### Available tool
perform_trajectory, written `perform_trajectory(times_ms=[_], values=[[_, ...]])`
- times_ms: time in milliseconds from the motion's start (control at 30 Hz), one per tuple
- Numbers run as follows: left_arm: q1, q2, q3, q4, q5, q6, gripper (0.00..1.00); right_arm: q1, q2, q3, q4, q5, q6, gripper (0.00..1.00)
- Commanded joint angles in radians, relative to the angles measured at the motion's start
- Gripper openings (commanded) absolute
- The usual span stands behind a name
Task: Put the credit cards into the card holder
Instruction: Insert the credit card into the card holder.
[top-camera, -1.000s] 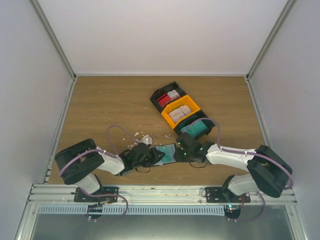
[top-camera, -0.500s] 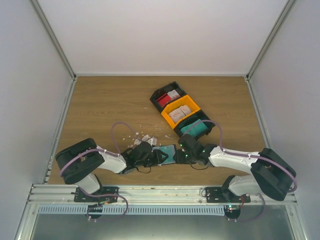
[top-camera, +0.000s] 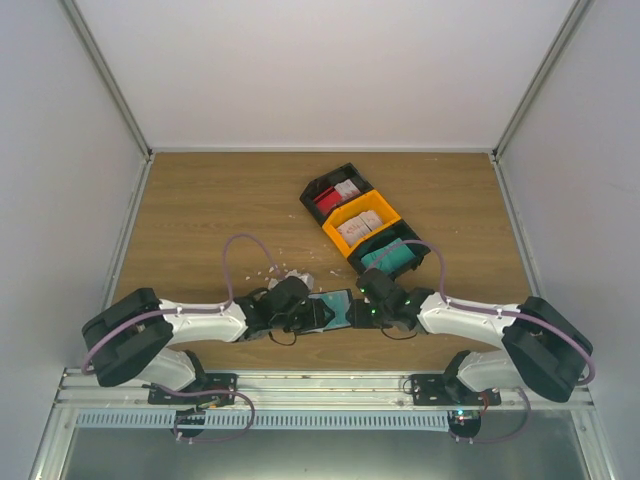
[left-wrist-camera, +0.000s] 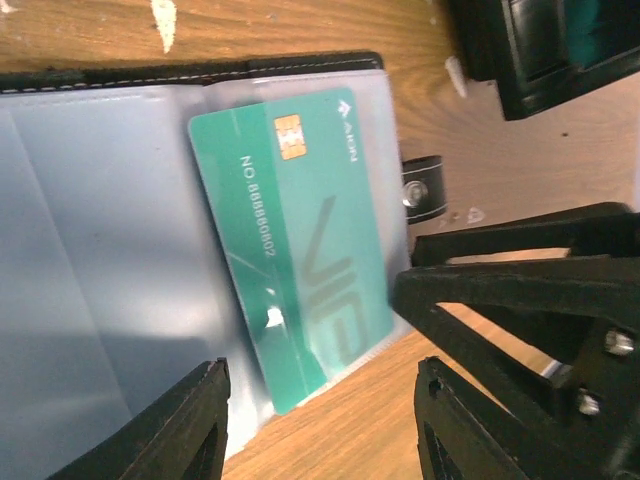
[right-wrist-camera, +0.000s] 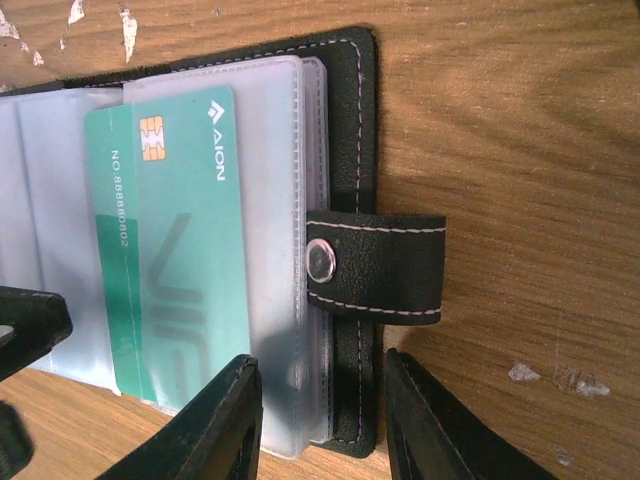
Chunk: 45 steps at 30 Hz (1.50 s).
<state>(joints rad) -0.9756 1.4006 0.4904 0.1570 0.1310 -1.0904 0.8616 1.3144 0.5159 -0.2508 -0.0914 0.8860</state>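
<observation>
**Wooden bench: one holder, three bins, crumbs**

The wood-grain bench (top-camera: 200, 220) carries an open black card holder (top-camera: 322, 313), flat near its front edge, with white crumbs (top-camera: 290, 272) scattered just behind it. Further back and right sits a touching diagonal row: a black bin (top-camera: 335, 192), a yellow bin (top-camera: 362, 222) and a second black bin (top-camera: 392, 255).

The black card holder (right-wrist-camera: 356, 150) lies open and flat, its clear sleeves (right-wrist-camera: 275, 180) facing up; a teal AION card (right-wrist-camera: 165, 250) lies lengthwise on them.
</observation>
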Motion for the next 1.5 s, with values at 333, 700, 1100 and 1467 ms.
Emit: perform_trajectory(times_ms=[333,700,1100,1467], values=[[-0.024,0.176,0.156,-0.149,-0.069,0.115,0.29,0.01,0.043,0.008,-0.006,0.0,-0.028,0.36],[-0.107,0.267,0.325,-0.297,-0.212,0.235,0.26,0.01,0.033,0.013,-0.025,0.021,-0.027,0.36],[-0.085,0.076,0.312,-0.382,-0.258,0.275,0.47,-0.022,-0.1,0.045,-0.119,0.154,-0.025,0.48],[0.059,-0.104,0.136,-0.483,-0.252,0.186,0.63,-0.141,0.002,0.056,0.032,-0.021,-0.199,0.45]])
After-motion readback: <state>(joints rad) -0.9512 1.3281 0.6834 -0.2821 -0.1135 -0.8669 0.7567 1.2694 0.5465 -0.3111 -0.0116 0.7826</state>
